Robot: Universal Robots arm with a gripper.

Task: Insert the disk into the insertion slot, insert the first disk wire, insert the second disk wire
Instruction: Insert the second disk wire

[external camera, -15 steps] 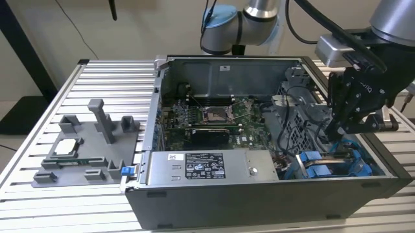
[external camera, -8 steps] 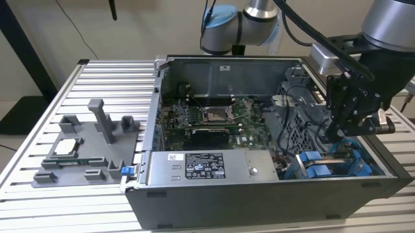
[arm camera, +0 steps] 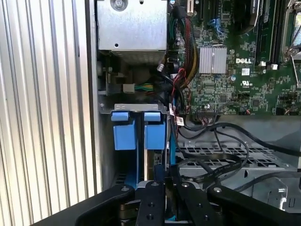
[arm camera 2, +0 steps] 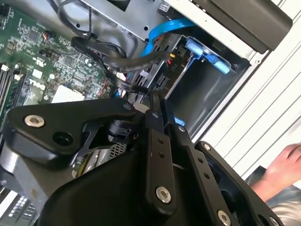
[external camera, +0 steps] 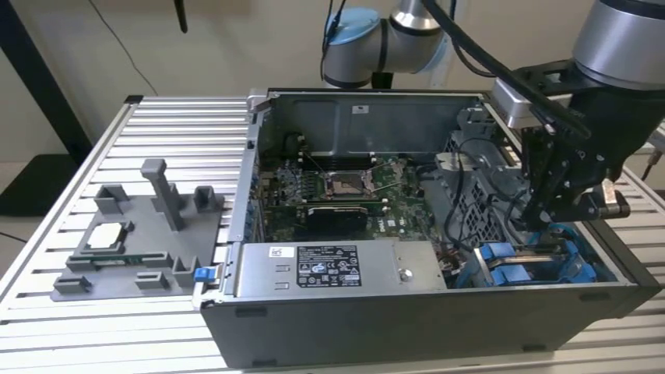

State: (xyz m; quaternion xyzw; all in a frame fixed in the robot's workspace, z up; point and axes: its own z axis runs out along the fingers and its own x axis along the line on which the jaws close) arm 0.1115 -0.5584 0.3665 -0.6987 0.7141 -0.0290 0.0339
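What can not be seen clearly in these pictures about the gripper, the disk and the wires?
- Gripper: in the exterior view its tip shows above the open case; in both wrist views the closed fingertips show, but any grasp is hidden.
- Disk: only blue tabs of the insertion slot show in the first wrist view; whether the disk sits inside cannot be told.
- Black wires: their ends run under the gripper body.

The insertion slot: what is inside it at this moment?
Inside the insertion slot, the first wrist view shows two bright blue tabs with blue rails running down from them. The tool covers the lower part, so whether the disk sits fully in cannot be seen.
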